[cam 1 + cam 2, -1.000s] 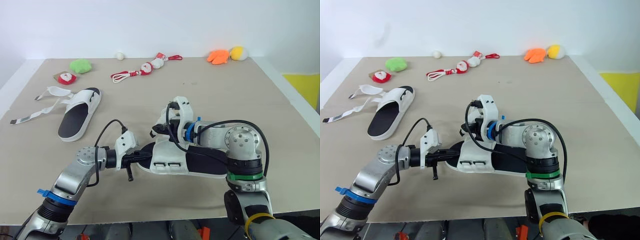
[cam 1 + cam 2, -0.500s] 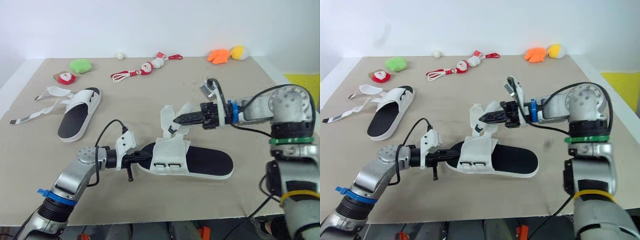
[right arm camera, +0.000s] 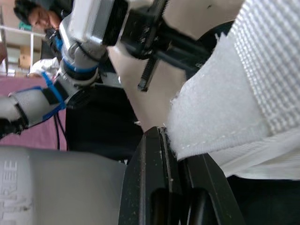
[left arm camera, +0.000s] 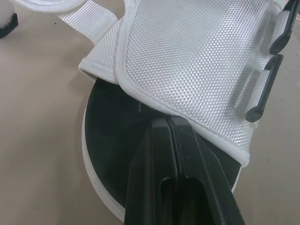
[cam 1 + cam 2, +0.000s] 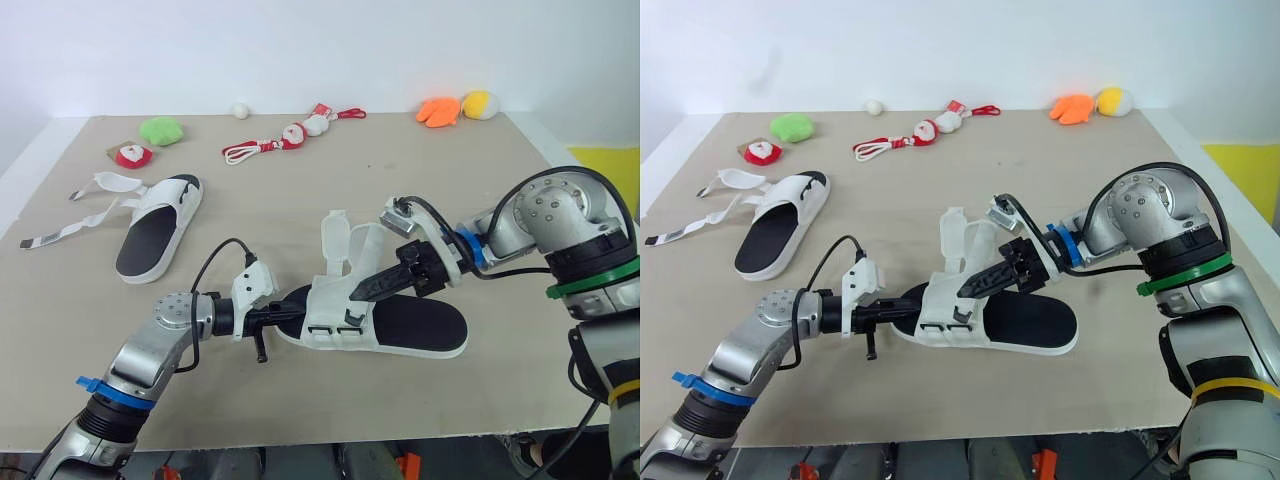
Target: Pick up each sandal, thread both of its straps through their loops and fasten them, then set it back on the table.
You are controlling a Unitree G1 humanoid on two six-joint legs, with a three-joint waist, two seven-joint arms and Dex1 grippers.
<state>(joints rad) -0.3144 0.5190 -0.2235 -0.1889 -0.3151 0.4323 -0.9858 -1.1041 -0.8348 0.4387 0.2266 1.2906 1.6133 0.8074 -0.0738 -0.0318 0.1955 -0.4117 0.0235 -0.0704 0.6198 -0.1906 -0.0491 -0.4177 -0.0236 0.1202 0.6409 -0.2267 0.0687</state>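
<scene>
**While the left gripper [image 5: 292, 312] rests on the toe, the right gripper [image 5: 358, 291] pinches a strap [image 3: 211, 122]**

Because its two black fingers [image 4: 159, 154] are pressed tight together, the left gripper has nothing between them. Their tips lie on the black inside of the near sandal [image 5: 410, 325], right at its toe end, next to the edge of the white top flap [image 4: 197, 61]. The near sandal lies flat on the table [image 5: 300, 190], close to the front edge.

The right gripper reaches in from the heel side, above the near sandal. Its fingers are almost closed, and the fuzzy end of the white strap is squeezed between them. The tips are near the two loops [image 4: 265, 89] on the flap. A second strap [image 5: 334, 232] stands up just beside it.

The far sandal [image 5: 158, 225] lies well apart, on the left side of the table. Its loose straps [image 5: 75, 215] are spread out flat on the table.
</scene>
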